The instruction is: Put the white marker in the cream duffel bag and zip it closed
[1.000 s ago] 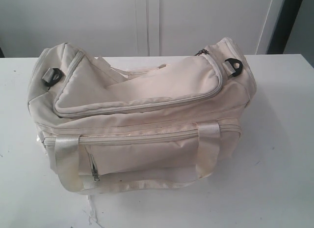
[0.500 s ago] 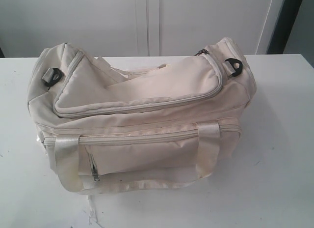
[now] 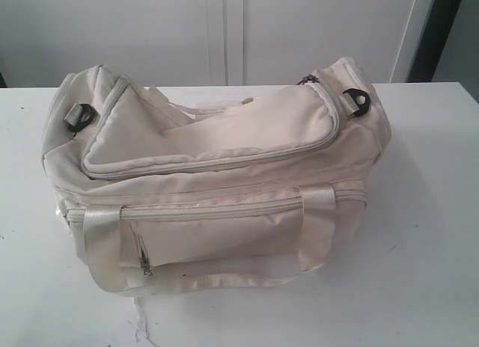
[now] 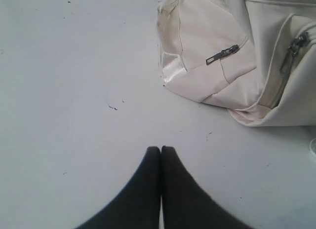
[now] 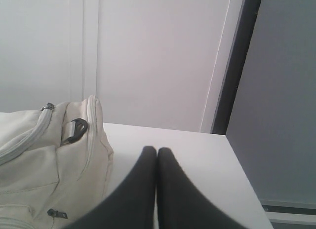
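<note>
**Both jaws pressed shut and empty beside the cream duffel bag**

The large soft cream fabric duffel bag (image 3: pixel 224 175) is sitting in the middle of the white worktop (image 3: pixel 434 212), with its long side facing the exterior camera. Its padded top flap is lying down over the body, and a zip line is running round the flap's edge. A cream webbing handle (image 3: pixel 101 242) is drooping down the front over the zipped pocket. A black strap clip (image 3: pixel 360 102) is showing at the bag's right end and another (image 3: pixel 78 117) at its left end.

The left gripper (image 4: pixel 161 149) is pointing at bare worktop. Its two dark jaws are meeting tip to tip with no gap, and they are gripping nothing. One end of the bag is lying near them but apart, and a metal zip pull (image 4: pixel 222 55) is resting flat on its cream fabric. The tips are not touching the worktop.

The right gripper (image 5: pixel 157 149) is facing a pale wall panel (image 5: pixel 158 56). Its dark jaws are likewise pressing together, holding nothing and touching nothing that shows. The bag's clip end is lying just beside them.
</note>
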### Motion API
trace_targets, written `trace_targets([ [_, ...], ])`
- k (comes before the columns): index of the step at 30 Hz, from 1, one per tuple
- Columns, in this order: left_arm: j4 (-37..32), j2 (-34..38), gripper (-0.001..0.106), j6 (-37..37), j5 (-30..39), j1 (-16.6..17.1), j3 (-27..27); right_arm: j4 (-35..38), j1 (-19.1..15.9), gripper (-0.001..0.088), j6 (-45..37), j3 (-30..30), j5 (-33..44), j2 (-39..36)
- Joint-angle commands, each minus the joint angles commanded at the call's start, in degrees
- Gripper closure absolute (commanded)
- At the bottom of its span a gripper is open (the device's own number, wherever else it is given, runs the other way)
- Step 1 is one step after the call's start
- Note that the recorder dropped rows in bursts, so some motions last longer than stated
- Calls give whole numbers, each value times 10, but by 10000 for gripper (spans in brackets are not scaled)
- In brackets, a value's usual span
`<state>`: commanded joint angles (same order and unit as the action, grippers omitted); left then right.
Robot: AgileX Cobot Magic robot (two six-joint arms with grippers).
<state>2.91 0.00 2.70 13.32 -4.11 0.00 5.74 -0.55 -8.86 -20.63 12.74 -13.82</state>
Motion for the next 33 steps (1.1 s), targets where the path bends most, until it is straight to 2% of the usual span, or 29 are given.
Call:
trace_targets([
  [8,0,0,1053,0,0,0,0,-14,0,861,6,1,13,22],
  [15,0,0,1053,0,0,0,0,-35,0,861,95,47,11,82],
  [21,0,0,1053,0,0,0,0,-32,0,861,89,116,26,138],
  [26,0,0,1053,0,0,0,0,-32,0,861,41,155,35,138],
  [33,0,0,1053,0,0,0,0,-28,0,861,39,197,34,138],
])
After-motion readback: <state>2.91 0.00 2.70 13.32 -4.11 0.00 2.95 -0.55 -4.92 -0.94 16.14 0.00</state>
